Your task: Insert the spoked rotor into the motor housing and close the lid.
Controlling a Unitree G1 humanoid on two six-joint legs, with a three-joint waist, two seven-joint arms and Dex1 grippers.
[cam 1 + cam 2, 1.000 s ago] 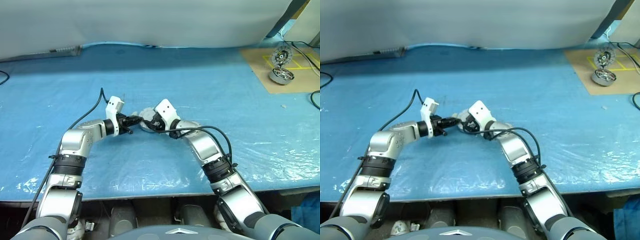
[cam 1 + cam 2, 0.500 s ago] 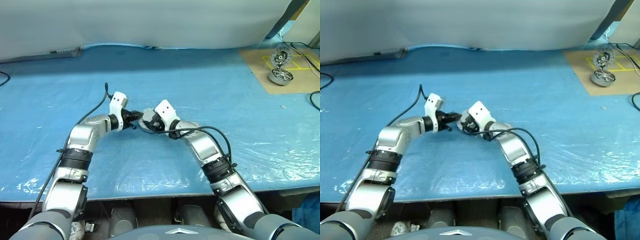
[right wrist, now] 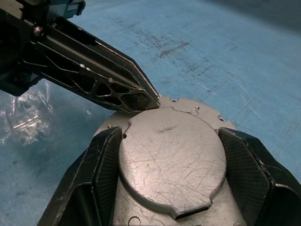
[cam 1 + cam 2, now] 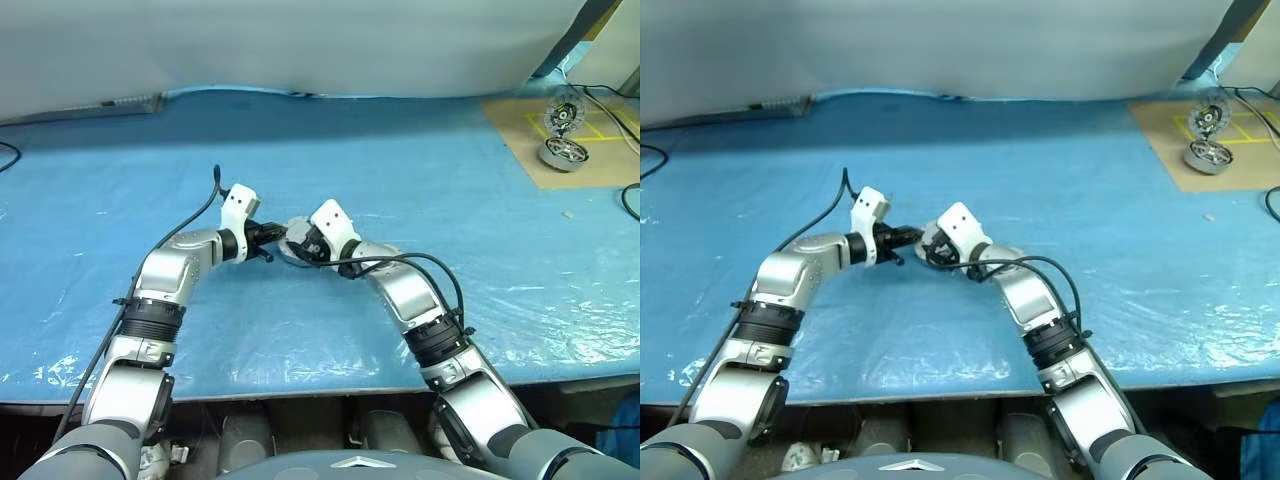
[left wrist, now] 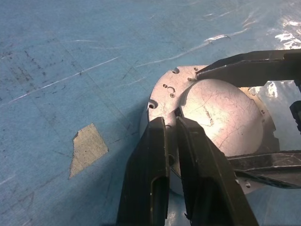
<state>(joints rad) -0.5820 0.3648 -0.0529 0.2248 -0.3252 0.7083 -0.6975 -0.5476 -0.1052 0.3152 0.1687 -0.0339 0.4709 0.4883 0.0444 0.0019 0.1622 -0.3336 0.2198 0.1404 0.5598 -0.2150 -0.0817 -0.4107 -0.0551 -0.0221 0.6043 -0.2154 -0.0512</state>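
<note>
Right wrist view shows the round silver-grey metal lid [image 3: 171, 155], scratched and with a notched edge, lying closed on the blue plastic-covered table [image 4: 420, 170] between the two arms, clamped at opposite sides by the spread black fingers of the right gripper [image 3: 171, 162]. Against its edge rests the tip of the left gripper [image 5: 173, 123], its two black fingers nearly shut and pinching the lid's thin rim. Well apart, at the table's far right corner, a tan cardboard sheet [image 4: 525, 150] carries two small silver motor parts [image 4: 561, 151], too small to tell apart
</note>
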